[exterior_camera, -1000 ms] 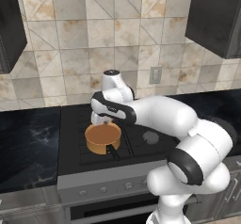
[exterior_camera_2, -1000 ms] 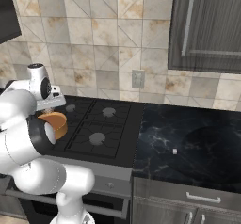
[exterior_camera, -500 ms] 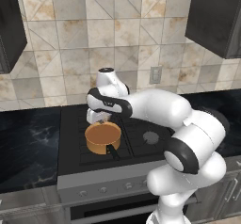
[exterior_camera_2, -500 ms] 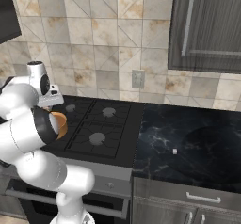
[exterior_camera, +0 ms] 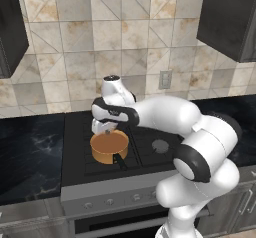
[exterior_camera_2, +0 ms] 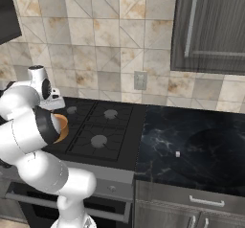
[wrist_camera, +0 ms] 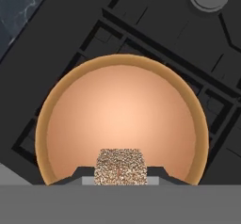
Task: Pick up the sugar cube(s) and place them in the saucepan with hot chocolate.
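- One sugar cube (wrist_camera: 120,166) sits clamped between the two dark tips of the claw (wrist_camera: 120,173); in the hand view it appears speckled and lies directly over the brown interior of the saucepan.
- The saucepan (exterior_camera: 109,147) stands on the stove (exterior_camera: 80,154), on the front left burner grate, with its short black handle pointing toward the stove's front edge.
- The claw (exterior_camera: 106,131) is closed on that cube and hangs just above the pan's rim, apart from the liquid surface as far as the left base view shows.
- Whether the cube touches the hot chocolate cannot be determined; it appears to be above it.
- Progress, judged: pick-up and transport of this cube are complete; release into the pan is not yet done.
- A second sugar cube (exterior_camera_2: 177,153) rests on the dark marble counter (exterior_camera_2: 201,150) to the right of the stove, well apart from the pan and roughly mid-depth between the counter's front edge and the wall.
- Remaining work, judged: open the claw to drop the held cube, then fetch the cube on the counter and deposit it in the same pan.
- No cube is visible inside the pan in the hand view.
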